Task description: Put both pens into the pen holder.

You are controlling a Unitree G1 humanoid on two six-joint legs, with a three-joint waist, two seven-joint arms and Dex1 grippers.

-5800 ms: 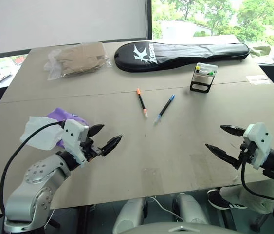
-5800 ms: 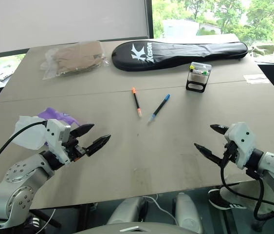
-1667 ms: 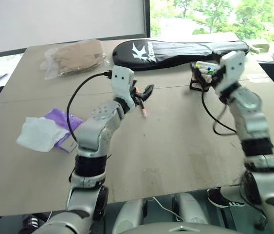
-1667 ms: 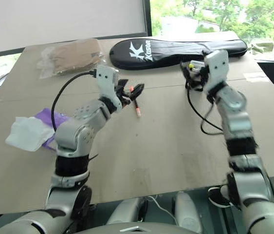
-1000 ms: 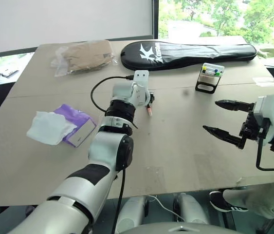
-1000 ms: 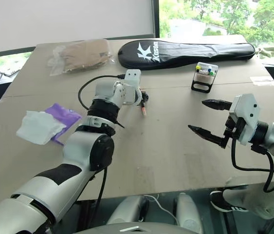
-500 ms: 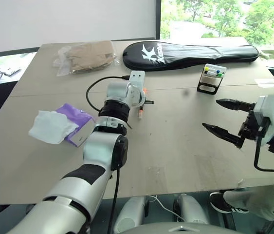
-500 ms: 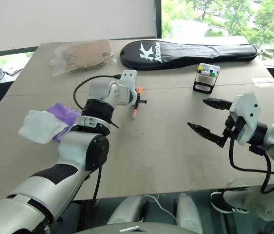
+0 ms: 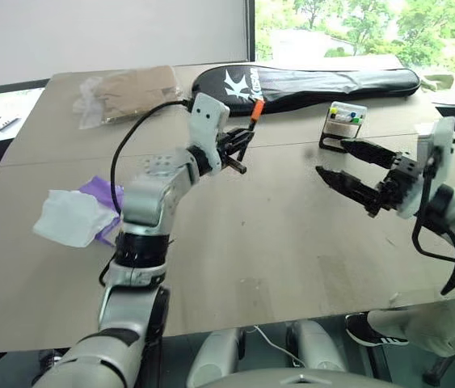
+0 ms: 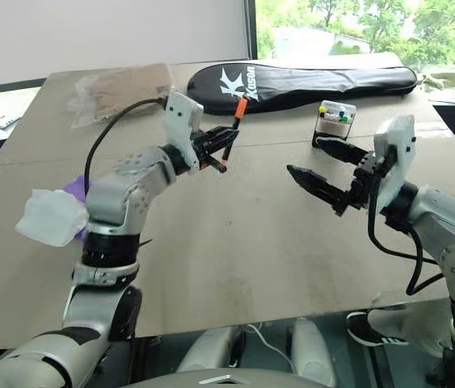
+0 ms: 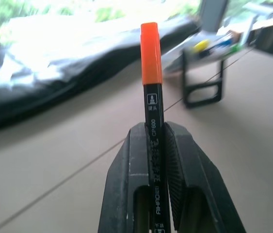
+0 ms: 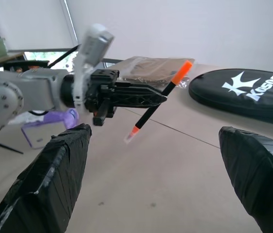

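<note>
Left of the pen holder (image 9: 343, 128), above the bare table (image 9: 275, 242), the left gripper (image 9: 239, 149) is closed tight on the orange pen (image 10: 230, 128). The pen is held near the middle of its black barrel, and it stands tilted, with the orange cap up toward the black racket case (image 9: 308, 82) and the small tip down. In the left wrist view the barrel (image 11: 153, 160) sits straight between the two fingers (image 11: 131, 165), with no gap seen.

The right gripper (image 9: 358, 167) is just in front of the pen holder, to its near side, with the jaws spread wide and nothing between them. The pen holder itself stands on the table near the racket case, and coloured bits show in its clear top.

The pen is probably very light and stiff, and its smooth round barrel may turn or slip in a hard pinch. A hold at mid-barrel seems good, because it leaves one end free to go into the holder first. The holder looks light too, so a push from the side could tip it. A blue pen cannot be made out on the table.
</note>
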